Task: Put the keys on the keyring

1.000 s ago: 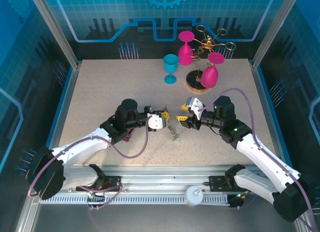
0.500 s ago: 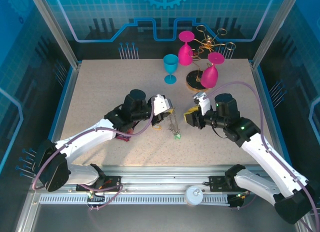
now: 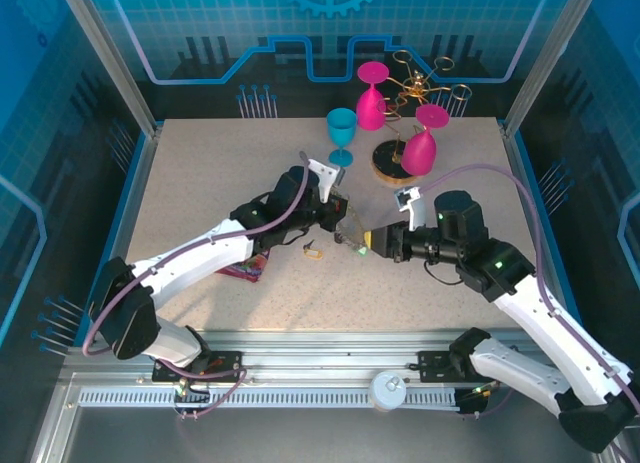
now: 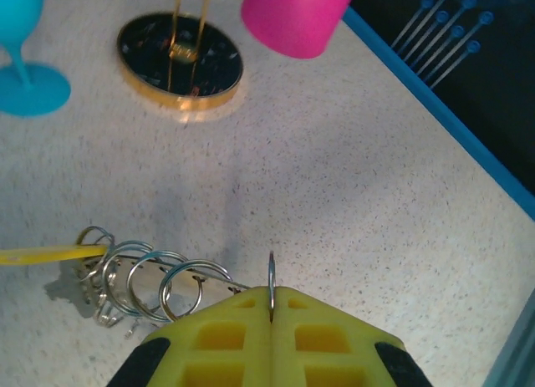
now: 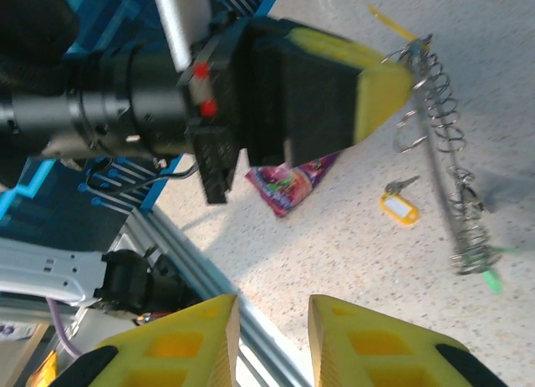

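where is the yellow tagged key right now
Top view: the yellow-tagged key lies loose on the table centre, just near-side of the left claw, between the pink packet and the right claw.

Place: I'm working a robot test cell from afar, a lab and no home.
Enclosure: aluminium posts (image 3: 108, 58) and blue panels (image 3: 250, 23) printed with gear and circuit graphics wall it in.
Bench: speckled tabletop (image 3: 200, 173), slotted aluminium rail (image 3: 320, 355) at the near edge.
Machinery: my white left arm (image 3: 200, 263) and right arm (image 3: 540, 313), both cabled.

Beige speckled tbl (image 3: 200, 173), blue-lit wall panels (image 3: 200, 33), alu rail (image 3: 300, 341) nr edge.
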